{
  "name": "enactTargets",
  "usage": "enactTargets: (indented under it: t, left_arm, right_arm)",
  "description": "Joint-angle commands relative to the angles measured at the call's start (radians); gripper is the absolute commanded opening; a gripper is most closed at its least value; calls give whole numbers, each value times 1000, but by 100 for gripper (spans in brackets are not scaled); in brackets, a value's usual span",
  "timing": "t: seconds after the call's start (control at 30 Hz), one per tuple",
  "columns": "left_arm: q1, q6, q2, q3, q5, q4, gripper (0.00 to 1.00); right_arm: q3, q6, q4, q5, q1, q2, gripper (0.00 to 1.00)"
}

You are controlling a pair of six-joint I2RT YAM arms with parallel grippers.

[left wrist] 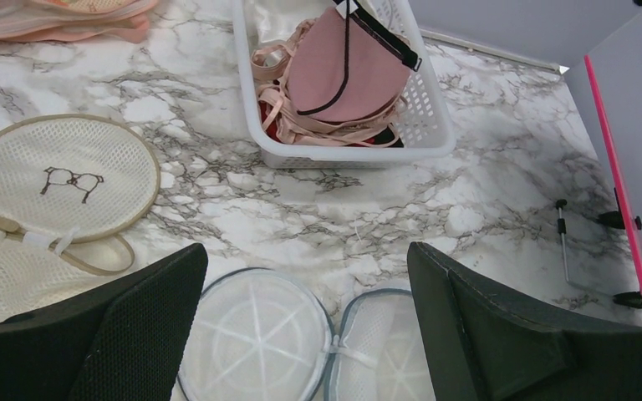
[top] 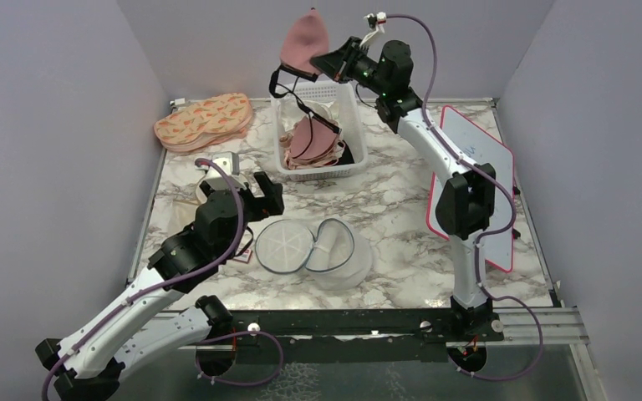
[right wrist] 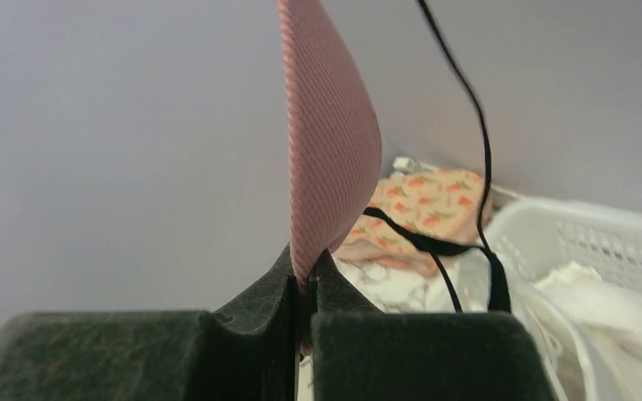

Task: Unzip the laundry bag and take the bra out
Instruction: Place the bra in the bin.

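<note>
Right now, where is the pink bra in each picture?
Top external: top centre, bra pinched by the right end effector.
Left wrist: top centre, probably its other cup, in the white basket.
Right wrist: centre, rising from the shut end effector.
Shared landmark: the white basket.

The laundry bag [top: 313,249] lies unzipped on the marble tabletop [top: 401,209] near its front edge. Its two round white mesh halves are spread open side by side, joined in the middle, with dark zip rims. The bra [top: 304,40] hangs in the air above the white basket [top: 322,173]. One dusty-pink cup is pinched in the right pincer [right wrist: 303,284], and thin black straps trail down into the basket.
</note>
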Motion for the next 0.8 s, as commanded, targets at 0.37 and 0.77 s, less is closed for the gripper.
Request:
enactTargets:
  t: [0.37,0.77]
  left_arm:
    - [-3,29,62,-6,63,-12,87]
    - [3,114,128,82,63,-143,88]
  right_arm:
    - [-403,-133,-212,171,2,-111,1]
    - [-441,-184,-210,100,-23,-1,2]
